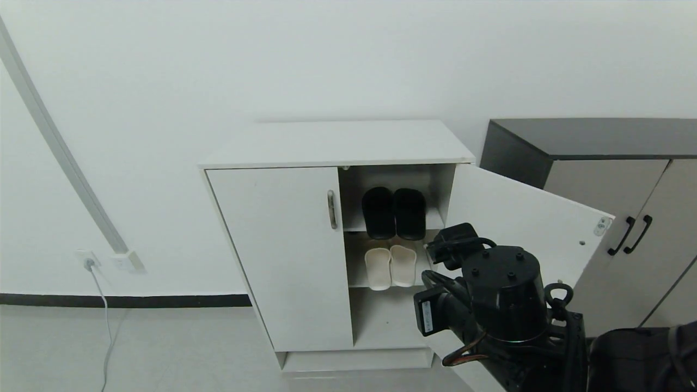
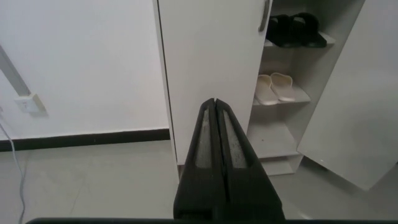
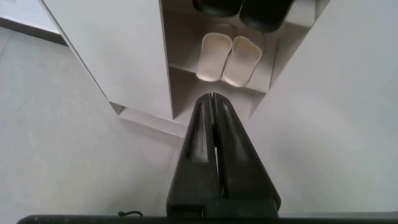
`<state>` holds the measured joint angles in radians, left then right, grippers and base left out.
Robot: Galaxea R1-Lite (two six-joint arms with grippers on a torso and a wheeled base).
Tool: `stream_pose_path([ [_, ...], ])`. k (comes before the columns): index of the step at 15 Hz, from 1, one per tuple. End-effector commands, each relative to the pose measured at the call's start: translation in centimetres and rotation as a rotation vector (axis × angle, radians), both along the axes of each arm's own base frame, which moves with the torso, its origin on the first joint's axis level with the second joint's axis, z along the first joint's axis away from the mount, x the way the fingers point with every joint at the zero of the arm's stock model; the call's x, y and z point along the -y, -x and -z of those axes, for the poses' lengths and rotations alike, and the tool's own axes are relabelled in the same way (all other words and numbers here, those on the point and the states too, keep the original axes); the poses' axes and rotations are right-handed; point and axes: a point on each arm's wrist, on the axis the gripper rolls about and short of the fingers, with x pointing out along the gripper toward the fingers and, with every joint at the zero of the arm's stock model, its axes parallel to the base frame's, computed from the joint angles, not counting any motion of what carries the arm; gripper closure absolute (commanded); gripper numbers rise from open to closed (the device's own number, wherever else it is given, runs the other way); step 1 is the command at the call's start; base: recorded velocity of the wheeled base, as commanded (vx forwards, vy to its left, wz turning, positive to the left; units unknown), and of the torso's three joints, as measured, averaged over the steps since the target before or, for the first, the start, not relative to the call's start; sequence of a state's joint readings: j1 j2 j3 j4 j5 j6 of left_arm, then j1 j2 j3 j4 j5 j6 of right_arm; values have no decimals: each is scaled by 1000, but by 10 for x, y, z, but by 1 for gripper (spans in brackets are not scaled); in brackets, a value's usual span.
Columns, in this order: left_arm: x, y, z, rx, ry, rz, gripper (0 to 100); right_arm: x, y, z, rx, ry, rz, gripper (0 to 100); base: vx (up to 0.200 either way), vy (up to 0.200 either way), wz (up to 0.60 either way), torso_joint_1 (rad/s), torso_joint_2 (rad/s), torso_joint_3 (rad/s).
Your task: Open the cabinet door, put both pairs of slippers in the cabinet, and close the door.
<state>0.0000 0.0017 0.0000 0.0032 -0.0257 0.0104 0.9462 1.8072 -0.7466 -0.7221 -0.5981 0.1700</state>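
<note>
I'm seeing the right end effector [image 3: 212,96], pressed together, pointing at the white slippers [image 3: 229,57] shelved well beyond it; left end effector [image 2: 214,102] also closed.

The matte black right arm [image 1: 509,326] has a round, drum-shaped black joint housing [image 1: 501,269] with small dark screws set in its top face. A black box-shaped module [image 1: 429,317] on its side carries a white rectangular label. A black ring-shaped loop [image 1: 559,294] stands beside the housing, and a thin reddish-brown cable [image 1: 463,354] curls beneath. The left pincer [image 2: 214,102] has two long, tapering black fingers with inset grey pads [image 2: 234,140]. The right pincer [image 3: 212,98] is plain black and wedge-shaped.
</note>
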Motion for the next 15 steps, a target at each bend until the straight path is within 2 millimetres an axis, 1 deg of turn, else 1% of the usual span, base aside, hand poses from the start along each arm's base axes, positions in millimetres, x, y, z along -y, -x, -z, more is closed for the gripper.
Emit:
stream_pose_path([
  [1,0,0,0,0,0,0,100,0,0,1,-2,4,0,100,0,0,0,168,-491,-325],
  [8,0,0,0,0,0,0,100,1,1,0,3,9,-3,100,0,0,0,206,-518,-316],
  [15,0,0,0,0,0,0,100,2,2,0,2,14,-4,100,0,0,0,244,-574,-327],
])
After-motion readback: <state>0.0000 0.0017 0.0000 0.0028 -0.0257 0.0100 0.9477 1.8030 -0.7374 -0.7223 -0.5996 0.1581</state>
